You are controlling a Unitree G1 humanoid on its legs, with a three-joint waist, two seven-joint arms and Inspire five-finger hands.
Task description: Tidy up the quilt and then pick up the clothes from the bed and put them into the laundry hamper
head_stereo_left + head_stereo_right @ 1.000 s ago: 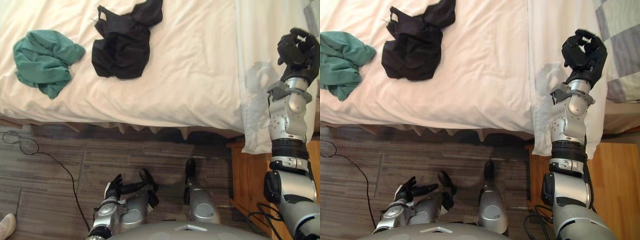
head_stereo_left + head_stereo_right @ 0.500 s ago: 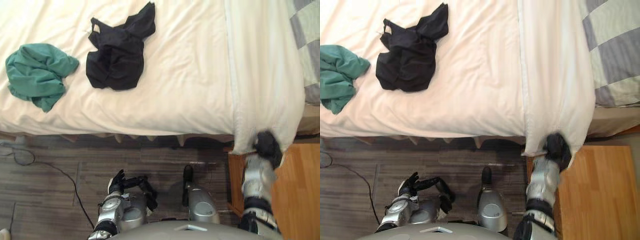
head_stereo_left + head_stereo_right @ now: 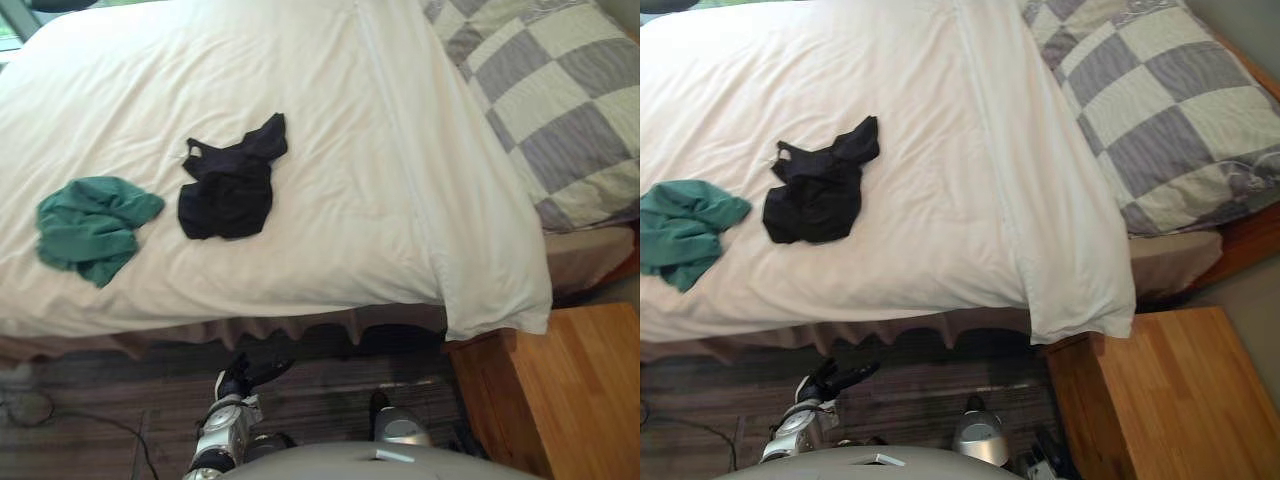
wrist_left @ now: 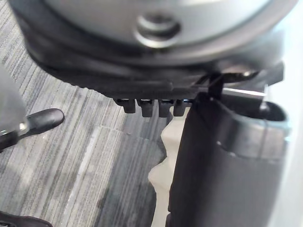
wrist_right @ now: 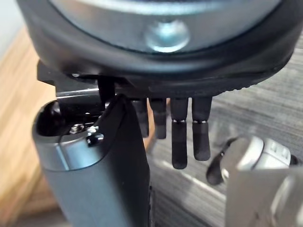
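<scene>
The white quilt (image 3: 340,110) lies spread flat over the bed, and its corner (image 3: 497,300) hangs over the bed's near edge. On it rest a crumpled green garment (image 3: 90,226) at the left and a black garment (image 3: 230,188) just right of it. My left hand (image 3: 241,377) hangs low above the floor in front of the bed, fingers straight, holding nothing. In the right wrist view my right hand (image 5: 185,135) has straight fingers and an empty grasp, over the floor beside wood.
A grey and white checked pillow (image 3: 560,110) lies at the head of the bed, on the right. A wooden nightstand (image 3: 565,395) stands by the bed's near right corner. Dark plank floor (image 3: 320,385) runs along the bed's near side.
My right hand has let go of the quilt's corner and dropped out of the eye views. The camera has shifted, so more of the bed and the pillow shows.
</scene>
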